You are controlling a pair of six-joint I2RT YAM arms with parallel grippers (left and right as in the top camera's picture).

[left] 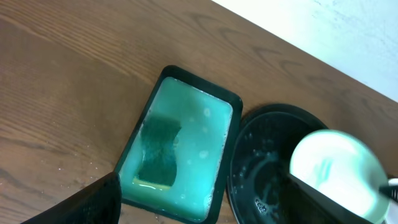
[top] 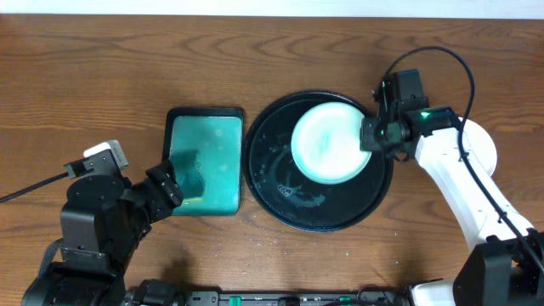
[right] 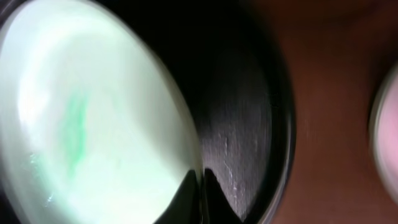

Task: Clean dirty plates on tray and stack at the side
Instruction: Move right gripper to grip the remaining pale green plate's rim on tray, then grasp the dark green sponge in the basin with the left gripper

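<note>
**Step in hand:** pick-up of a dirty plate (top: 330, 142) for cleaning. The plate is held up above the far right part of the tray (top: 280, 200), close to the rim, and carries a teal smear on its face.

**Right arm:** The right gripper (top: 371, 136) is at the plate's right edge with its jaws closed. In the right wrist view the fingertips (right: 186, 193) appear to pinch the rim, though blur leaves the seating uncertain. The arm reaches in from the right side of the table (top: 85, 76), wrist angled toward the tray's centre.

**Left arm:** The left gripper (top: 170, 185) is wide open and holds nothing. It is at the near left edge of the teal tray (top: 223, 127), beside the sponge (top: 192, 177).

**Next move, by judgement:** keep the plate up without letting the thin rim slip, then bring it within reach of the sponge.
</note>
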